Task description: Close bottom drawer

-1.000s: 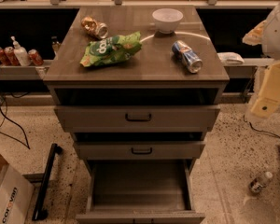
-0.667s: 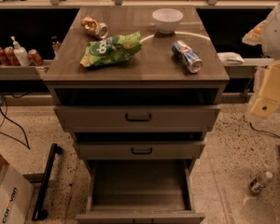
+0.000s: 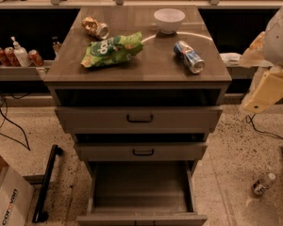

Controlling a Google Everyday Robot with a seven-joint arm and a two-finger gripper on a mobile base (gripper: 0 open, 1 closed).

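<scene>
The bottom drawer (image 3: pixel 140 189) of the grey-brown cabinet is pulled far out. Its deep plain box is empty, and its front (image 3: pixel 141 219) lies at the bottom edge of the camera view, with the handle out of sight. My gripper (image 3: pixel 266 91) hangs at the right edge of the view, level with the cabinet's top and well to the right of it, far above the bottom drawer. It touches nothing.
The top drawer (image 3: pixel 139 118) and middle drawer (image 3: pixel 142 151) stand slightly out. On the cabinet top (image 3: pixel 146 72) lie a green chip bag (image 3: pixel 112 49), a white bowl (image 3: pixel 169 20), a blue can (image 3: pixel 189 56) and a crushed can (image 3: pixel 95 27). A cardboard box (image 3: pixel 4 197), a black bar (image 3: pixel 46 182) and a bottle (image 3: pixel 263 183) lie on the floor.
</scene>
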